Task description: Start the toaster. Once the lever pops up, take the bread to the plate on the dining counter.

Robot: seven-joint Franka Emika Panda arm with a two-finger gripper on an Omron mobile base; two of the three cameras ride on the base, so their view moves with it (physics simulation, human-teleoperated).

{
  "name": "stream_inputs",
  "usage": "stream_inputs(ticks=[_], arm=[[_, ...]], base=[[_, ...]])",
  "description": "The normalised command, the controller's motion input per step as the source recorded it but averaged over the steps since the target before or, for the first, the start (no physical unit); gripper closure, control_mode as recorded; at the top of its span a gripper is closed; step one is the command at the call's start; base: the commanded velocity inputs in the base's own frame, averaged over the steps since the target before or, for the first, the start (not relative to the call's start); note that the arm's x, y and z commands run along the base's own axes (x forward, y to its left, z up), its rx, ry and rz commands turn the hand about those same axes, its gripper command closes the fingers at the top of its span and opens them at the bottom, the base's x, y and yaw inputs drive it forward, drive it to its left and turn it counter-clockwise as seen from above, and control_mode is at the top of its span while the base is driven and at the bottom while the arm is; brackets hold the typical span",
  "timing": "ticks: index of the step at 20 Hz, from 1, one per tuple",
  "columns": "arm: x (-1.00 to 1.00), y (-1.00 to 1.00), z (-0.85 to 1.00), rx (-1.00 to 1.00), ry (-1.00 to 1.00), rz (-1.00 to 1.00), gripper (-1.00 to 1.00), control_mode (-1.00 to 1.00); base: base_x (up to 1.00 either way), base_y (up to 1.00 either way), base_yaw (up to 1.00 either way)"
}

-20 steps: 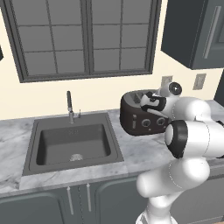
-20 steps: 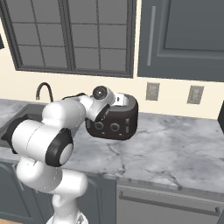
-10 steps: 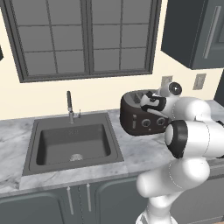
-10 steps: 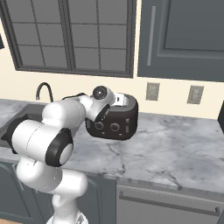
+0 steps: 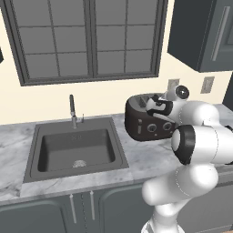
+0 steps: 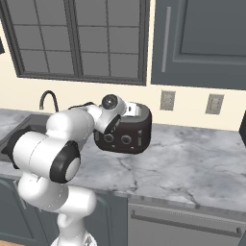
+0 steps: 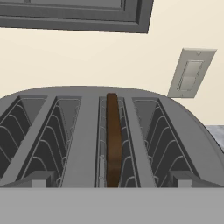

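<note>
The dark toaster (image 5: 144, 122) (image 6: 134, 130) stands on the marble worktop against the wall, with two round knobs on its front. My gripper (image 5: 154, 105) (image 6: 129, 109) hovers just above its top, open, and touches nothing. In the hand view the toaster's top (image 7: 87, 131) has several slots. The bread (image 7: 113, 140), a dark brown slice, stands on edge in the third slot from the left, between my spread fingertips (image 7: 40, 178). The lever's slot shows on the front, beside the knobs. The plate and the dining counter are out of view.
A dark sink (image 5: 77, 150) with a faucet (image 5: 73, 111) lies left of the toaster. Wall outlets (image 6: 167, 100) sit behind it, below a dark upper cabinet (image 6: 202, 38). Open marble worktop (image 6: 192, 168) stretches to the right.
</note>
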Motion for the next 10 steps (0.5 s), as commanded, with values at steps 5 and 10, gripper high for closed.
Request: stream_inputs(ticks=[5,10], arm=[[0.00,0.00,0.00,0.00,0.00,0.00,-1.00,-1.00],[0.00,0.00,0.00,0.00,0.00,0.00,-1.00,-1.00]], base=[[0.00,0.00,0.00],[0.00,0.00,0.00]])
